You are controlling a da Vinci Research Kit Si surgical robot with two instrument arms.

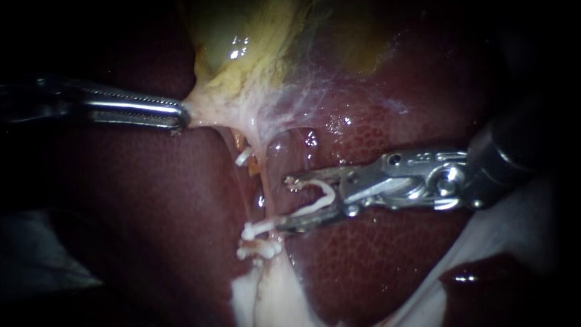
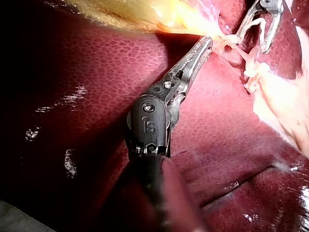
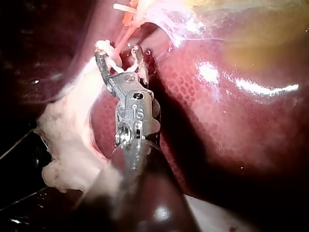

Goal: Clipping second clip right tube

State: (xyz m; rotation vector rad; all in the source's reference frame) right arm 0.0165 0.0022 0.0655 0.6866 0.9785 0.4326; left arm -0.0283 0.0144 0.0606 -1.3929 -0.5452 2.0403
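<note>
While your left instrument (image 1: 181, 115) has its jaws clamped on the pale lower edge of the gallbladder (image 1: 242, 54), holding it out sideways so the strands beneath hang taut, your right instrument (image 1: 287, 203) reaches in across the liver (image 1: 375, 260). Its jaws stand wide apart with a loaded clip (image 1: 324, 192), white and U-shaped, cradled against both of them. The right tube (image 1: 269, 212) sits at the mouth of those jaws. The lower clip leg crosses it and the upper leg looks short of it, so it is probably not fully straddled yet. Just below, on the same tube, is a seated clip (image 1: 259, 248). Another white clip (image 1: 243, 157) sits on the thinner strand beside it, so keep off that. The webby membrane (image 1: 302, 103) above is close to the upper jaw, and pale fatty tissue (image 1: 266, 297) lies below.
</note>
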